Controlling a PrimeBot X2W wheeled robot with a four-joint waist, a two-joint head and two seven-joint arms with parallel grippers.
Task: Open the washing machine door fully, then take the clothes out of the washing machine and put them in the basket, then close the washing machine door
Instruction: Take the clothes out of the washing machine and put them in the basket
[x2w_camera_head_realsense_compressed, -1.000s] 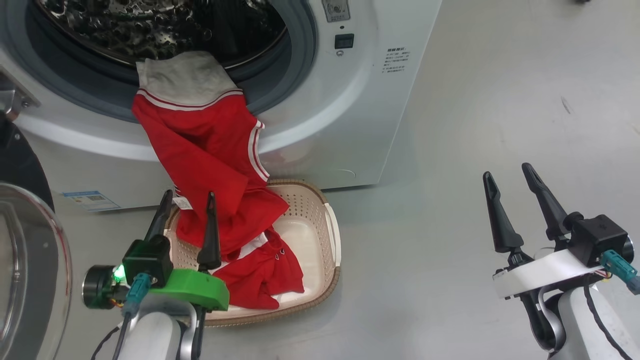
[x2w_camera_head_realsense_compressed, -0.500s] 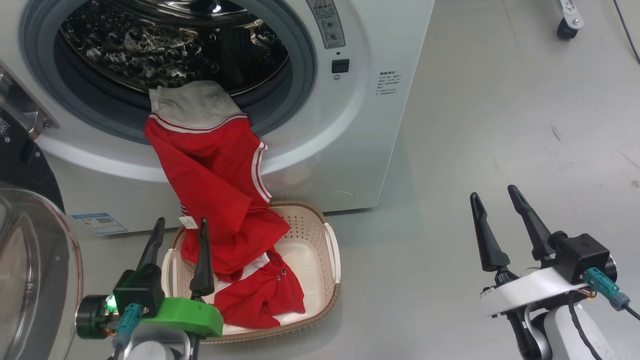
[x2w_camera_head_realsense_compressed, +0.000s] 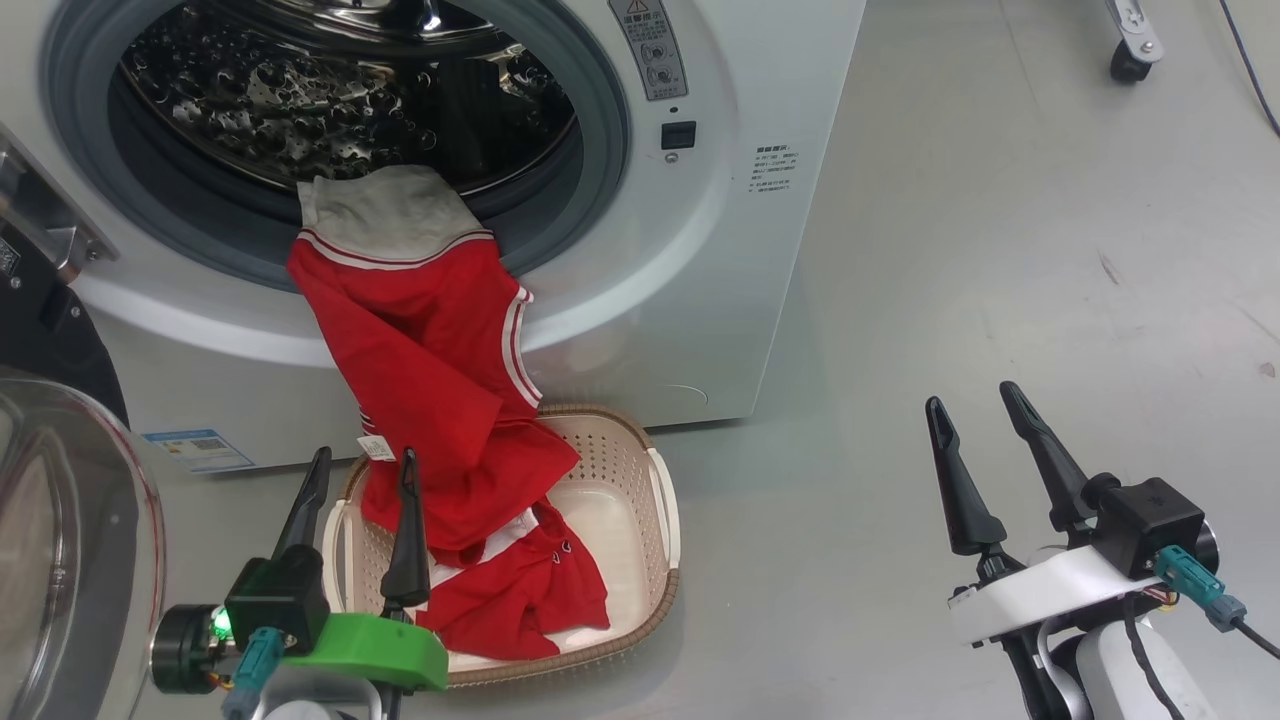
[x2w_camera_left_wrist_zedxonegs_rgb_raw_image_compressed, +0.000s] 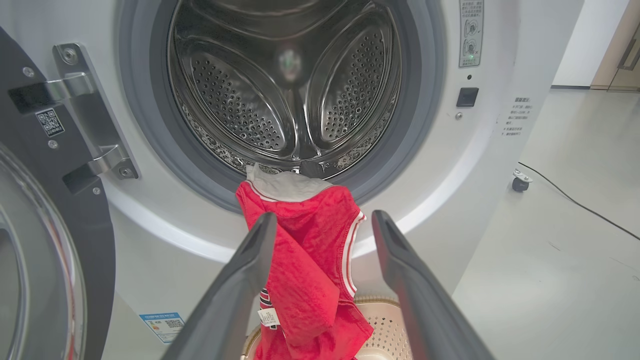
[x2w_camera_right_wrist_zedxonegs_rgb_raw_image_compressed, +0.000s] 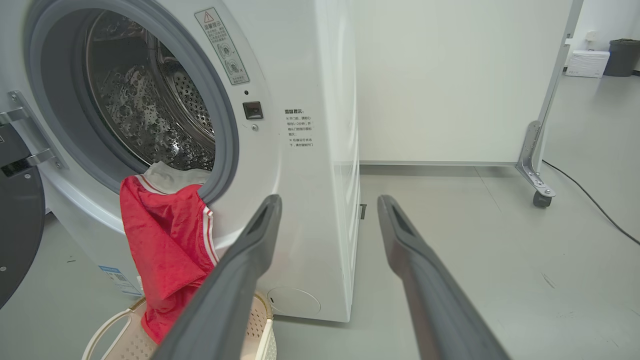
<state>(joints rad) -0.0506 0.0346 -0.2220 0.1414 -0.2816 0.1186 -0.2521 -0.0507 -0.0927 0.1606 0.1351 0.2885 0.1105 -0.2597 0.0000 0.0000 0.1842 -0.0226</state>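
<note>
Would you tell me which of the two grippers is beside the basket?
The left gripper, on the green mount, at the basket's left end by the clothes. The right gripper, on a white mount, is apart, over the floor.

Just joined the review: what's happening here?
The washing machine door is swung open. The clothes hang half out: red fabric drapes out of the washing machine down into the basket on the floor. Both grippers are open and empty; the left gripper hovers by the basket, the right gripper off to the side.
</note>
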